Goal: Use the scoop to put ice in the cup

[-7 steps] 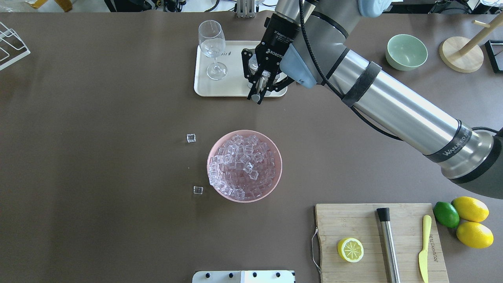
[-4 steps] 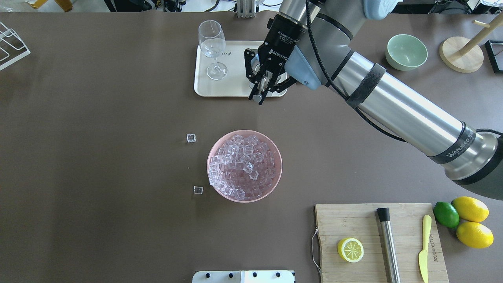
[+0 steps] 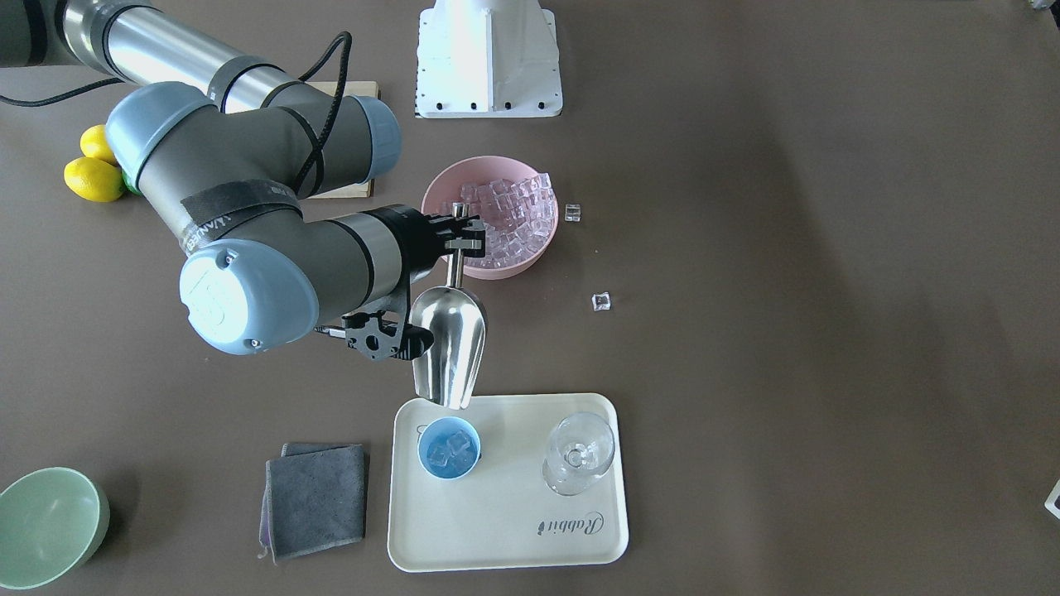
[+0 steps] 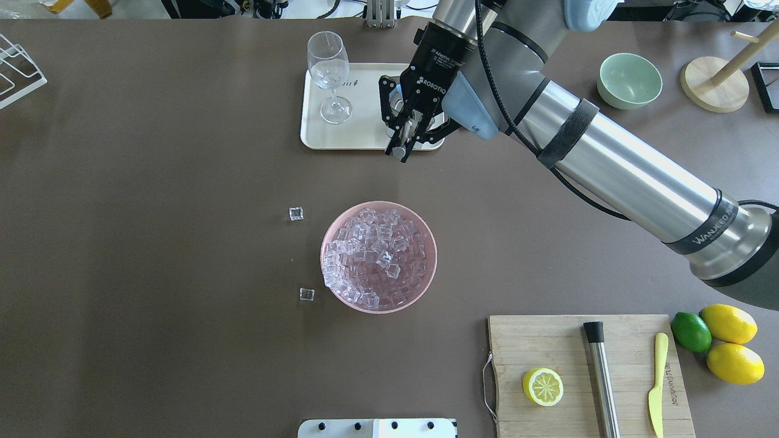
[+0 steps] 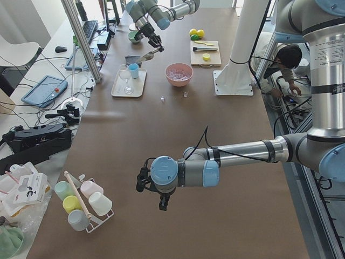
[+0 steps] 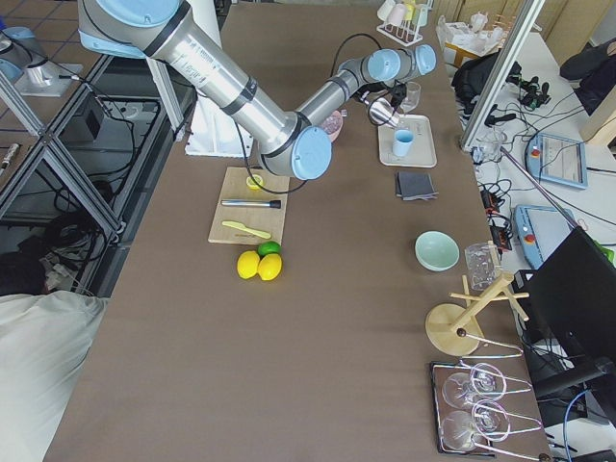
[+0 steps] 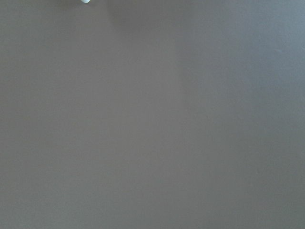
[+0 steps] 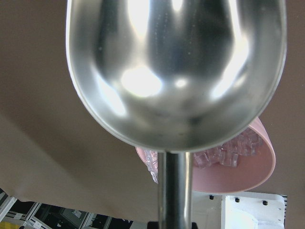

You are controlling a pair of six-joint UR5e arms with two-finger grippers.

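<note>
Your right gripper [image 3: 458, 240] is clamped tight on the thin handle of the scoop [image 3: 448, 343], its two fingers pressed against the steel. It holds the scoop in the air with the trough tipped steeply, mouth end lowest. That low end hangs over the robot-side edge of the tray [image 3: 505, 530], just beside the cup [image 3: 426, 459]; from the front view you cannot tell how high above it. The cup stands upright on the tray with a few pieces of ice [image 3: 458, 448] in it. The wine glass [image 3: 578, 454] stands on the same tray, apart from the cup. Most of the ice sits heaped in the pink bowl [image 3: 489, 269] on the tabletop [image 3: 787, 331], near the gripper, and two loose cubes [image 3: 600, 301] lie on the tabletop beside that bowl. In your right wrist camera the shiny trough fills most of the view, with the bowl beyond it. Your left gripper [image 5: 160, 203] shows in the left side view, well apart from the tray, and its fingers are wide apart.
</note>
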